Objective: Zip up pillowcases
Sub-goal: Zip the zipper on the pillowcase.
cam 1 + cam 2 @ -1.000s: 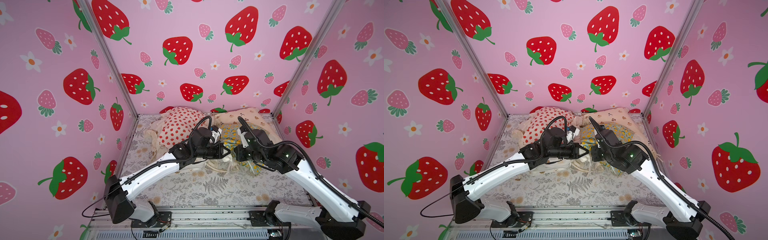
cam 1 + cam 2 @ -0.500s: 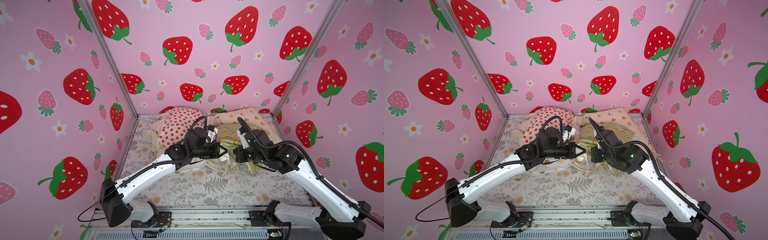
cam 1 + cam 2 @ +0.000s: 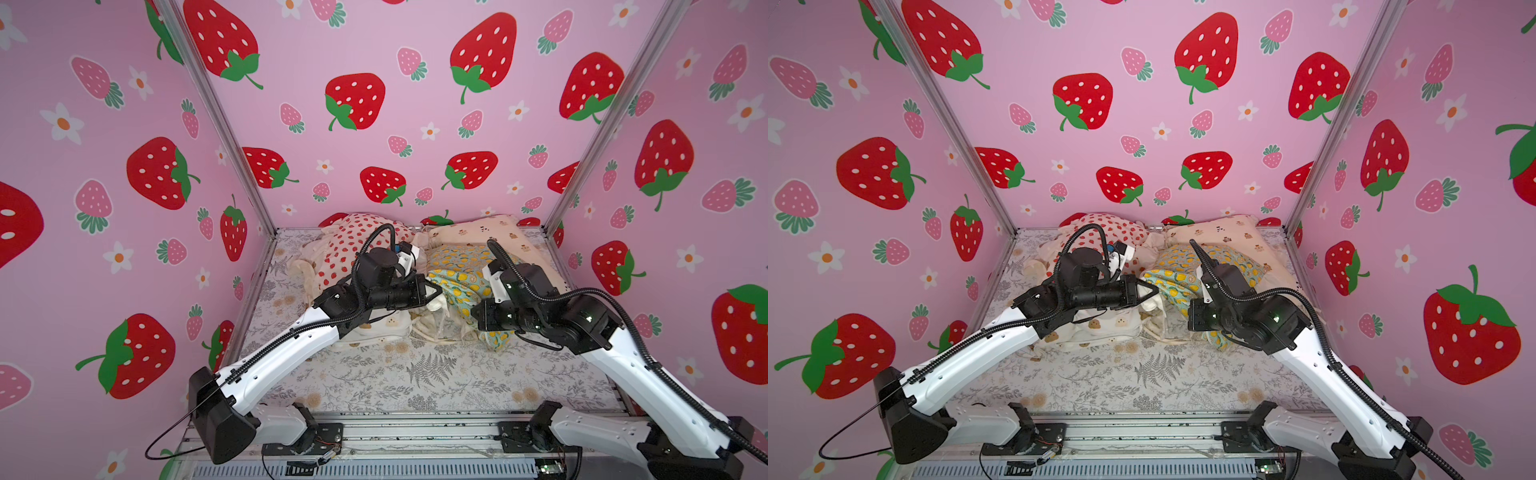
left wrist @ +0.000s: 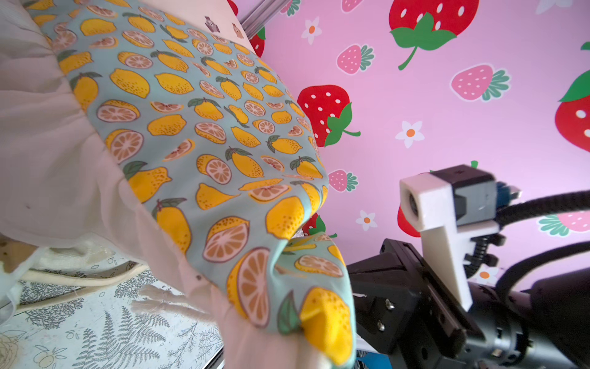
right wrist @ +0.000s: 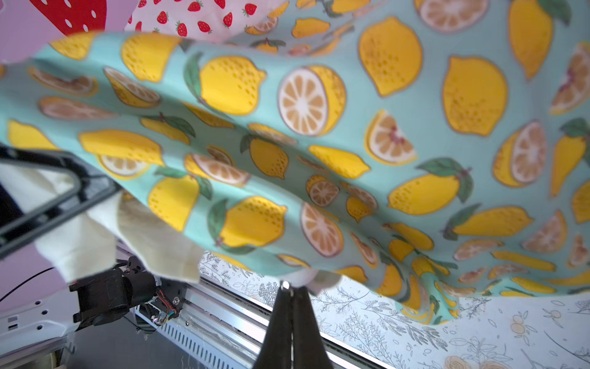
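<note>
**Four pillowcases, two grippers, both at the lemon one**

I count four pillowcases on the single grey fern-print sheet (image 3: 415,374), all crowded toward the back. The strawberry pillowcase (image 3: 345,245) sits back left and the bear pillowcase (image 3: 469,230) back right. Both lie against the rear one of the three pink strawberry walls (image 3: 374,62). The cookie pillowcase (image 3: 386,326) lies in front of the strawberry one, partly under the left arm (image 3: 282,357). The lemon pillowcase (image 3: 455,266) lies in front of the bear one, resting against it, between the two grippers.

Two arms reach in from the front rail (image 3: 415,432), one from each side. The left gripper (image 3: 436,291) points across toward the right. Its jaws are clamped together on the cream ruffle at the lemon pillowcase's left end.

The right arm (image 3: 636,365) bends in over that pillowcase's right side and hides its own fingertips in both top views. In the right wrist view, the right gripper (image 5: 286,287) has its two fingers (image 5: 277,326) pressed flat together. The tips are up against the pale hem beneath the lemon print, with one small shiny speck at the very tip. I cannot tell whether they pinch anything. There the lemon fabric hangs lifted off the sheet.
</note>
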You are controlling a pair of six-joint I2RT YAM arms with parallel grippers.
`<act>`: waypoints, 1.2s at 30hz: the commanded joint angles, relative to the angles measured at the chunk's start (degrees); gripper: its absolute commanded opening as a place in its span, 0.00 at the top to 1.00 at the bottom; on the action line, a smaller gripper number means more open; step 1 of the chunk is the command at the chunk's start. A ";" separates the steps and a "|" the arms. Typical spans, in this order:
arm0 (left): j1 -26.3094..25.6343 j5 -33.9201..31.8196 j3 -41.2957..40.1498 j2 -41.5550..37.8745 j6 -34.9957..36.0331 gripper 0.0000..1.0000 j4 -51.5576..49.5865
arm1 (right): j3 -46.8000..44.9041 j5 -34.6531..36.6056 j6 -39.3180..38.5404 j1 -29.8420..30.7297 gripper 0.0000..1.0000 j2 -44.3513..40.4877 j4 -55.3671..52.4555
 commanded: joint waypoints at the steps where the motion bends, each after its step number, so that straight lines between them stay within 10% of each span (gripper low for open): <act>1: 2.52 -1.54 0.79 -2.16 -0.61 1.00 1.00 | -3.59 -3.23 3.06 -1.01 1.00 -1.42 -2.06; 36: 20.23 -3.62 7.20 -1.45 -0.27 1.00 -2.26 | -25.42 -12.29 4.35 -8.20 1.00 -3.86 6.34</act>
